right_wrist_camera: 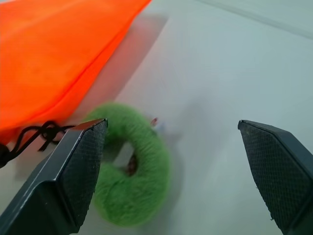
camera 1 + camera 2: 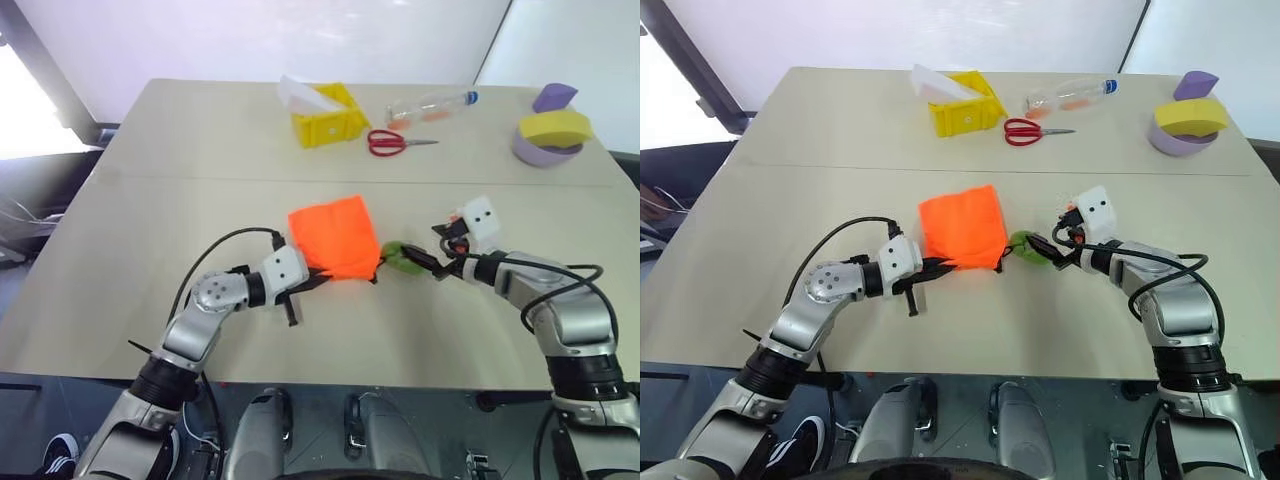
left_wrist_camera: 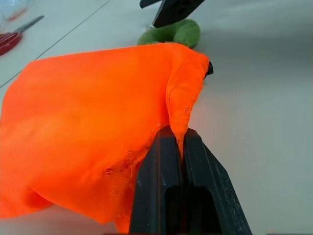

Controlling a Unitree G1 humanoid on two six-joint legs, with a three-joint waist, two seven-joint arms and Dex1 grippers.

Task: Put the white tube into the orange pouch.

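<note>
The left gripper [image 3: 180, 147] has its two black fingers pressed together on a thin fold at the rim of the orange pouch [image 2: 335, 237], pinching fabric at the near corner; the cloth rises out of the pinch as a sharp ridge, which suggests a light, limp material that will sag and shut its own mouth unless a second point holds it wide. A grip on the hem, as here, looks the sound place, since the body of the bag would only bunch. The right gripper [image 1: 171, 161] stands with its fingers wide apart, empty, just over the fuzzy green ring [image 1: 134, 169] at the end of the black cord [image 1: 34, 134], beside the pouch's right corner. The pouch lies near the middle of the beige table [image 2: 150, 200], roughly square, bright orange, slightly puffed. I cannot make out the white tube on the table; whether it sits inside the bag I cannot tell. Well beyond are a yellow bin [image 2: 325, 118], red-handled scissors [image 2: 392, 142] and a clear bottle with a blue cap [image 2: 432, 105]
</note>
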